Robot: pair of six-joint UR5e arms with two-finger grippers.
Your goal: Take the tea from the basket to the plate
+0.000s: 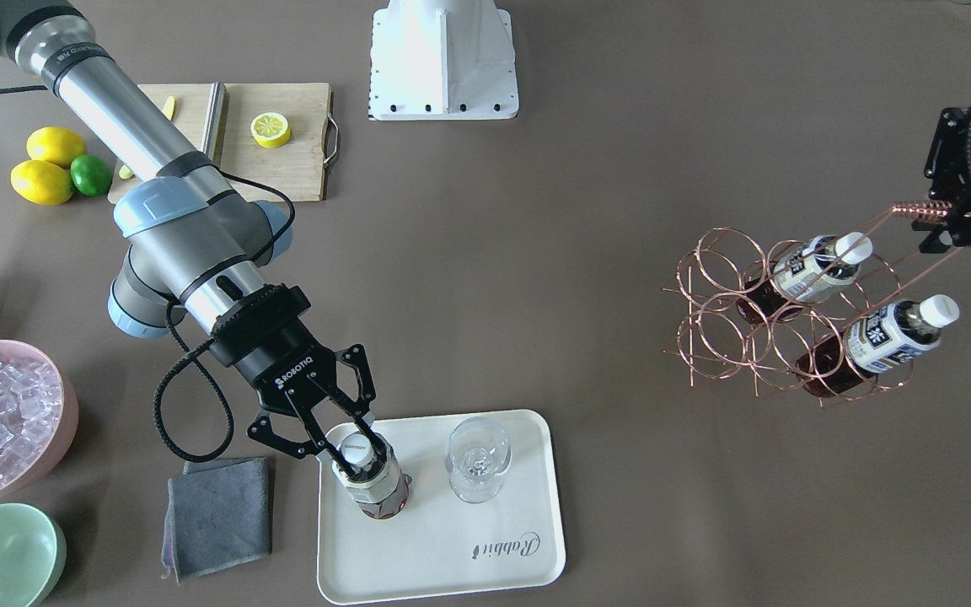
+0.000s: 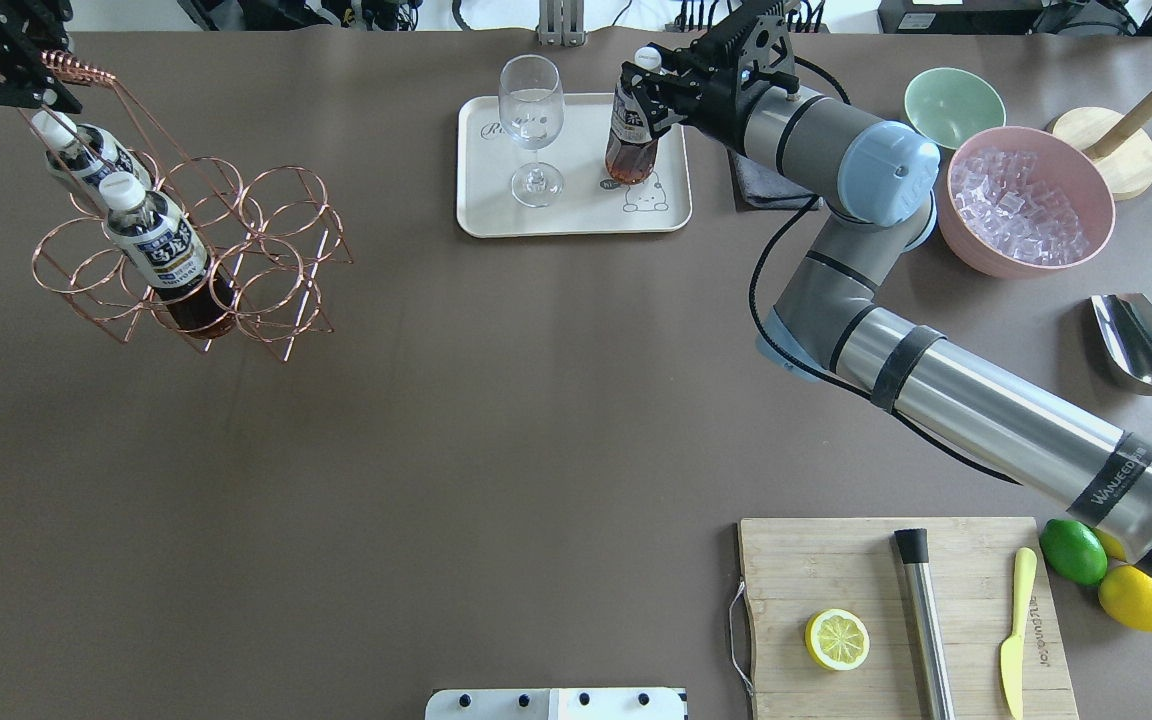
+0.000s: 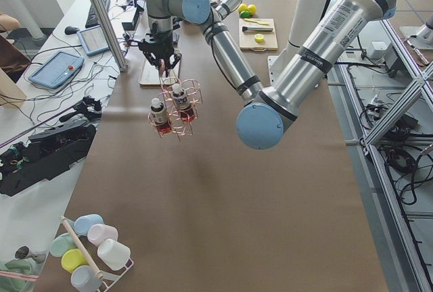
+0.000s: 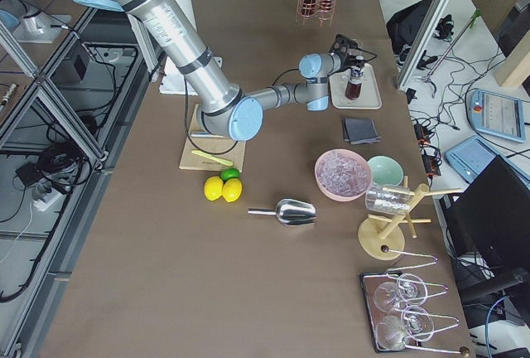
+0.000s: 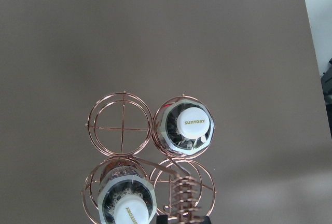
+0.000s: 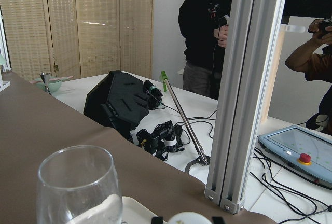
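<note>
Nearest in the front view, my right hand is closed narrow on the neck of the bottle of tea, under its white cap. The bottle stands upright on the plate beside a glass; its base is hidden from me. Farther off, my left hand, partly cut off, clamps the coiled handle of the basket, which holds two bottles.

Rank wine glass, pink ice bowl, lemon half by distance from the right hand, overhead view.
From the right hand, closed on the tea bottle:
1. Wine glass, beside it on the tray.
2. Pink ice bowl, far right side.
3. Lemon half, on the cutting board, bottom of view.
</note>
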